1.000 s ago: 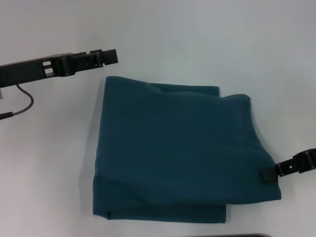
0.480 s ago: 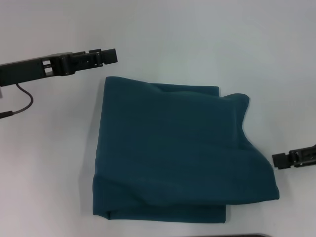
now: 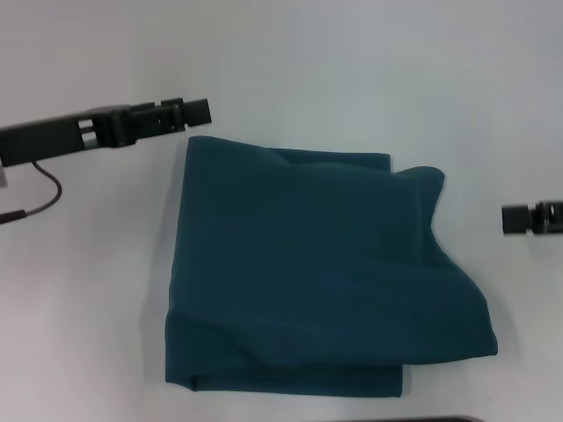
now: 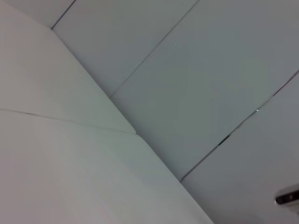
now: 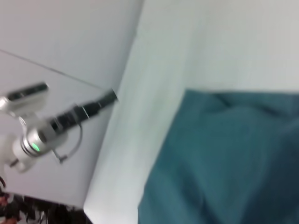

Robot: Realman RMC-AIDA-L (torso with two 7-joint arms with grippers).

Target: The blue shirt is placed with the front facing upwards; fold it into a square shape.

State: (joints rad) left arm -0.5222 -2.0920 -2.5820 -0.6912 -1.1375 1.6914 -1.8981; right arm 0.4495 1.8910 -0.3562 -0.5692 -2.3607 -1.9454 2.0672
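- Right gripper (image 3: 508,220) hangs off the shirt's right side, clear of the cloth and touching nothing; I see only a dark stub of it in the head view, so I cannot tell how it is set.
- Left gripper (image 3: 201,112) hovers just beyond the shirt's far-left corner, near the cloth but apart from it. It too shows edge-on, so I can't say whether it is released or clenched; it carries nothing that I can see.
- From my right gripper the blue shirt (image 3: 317,272) lies to the left and somewhat nearer the robot; from my left gripper it lies to the right and nearer. It rests on the white table (image 3: 352,70), between the two arms.
- The shirt is already a compact, roughly square bundle showing plain teal, no lettering up. Its left edge runs straight from far to near. The right edge bulges outward toward the near-right corner, and a lower layer peeks out along the near edge.
- My right wrist camera shows the same cloth (image 5: 224,158) with the left arm farther off across it; my left wrist camera shows only wall panels.
- My read: the folding is largely done. If any tidying is left, it is the flared near-right corner, and my right gripper is the closer one; it would have to come left and toward the robot to reach it.
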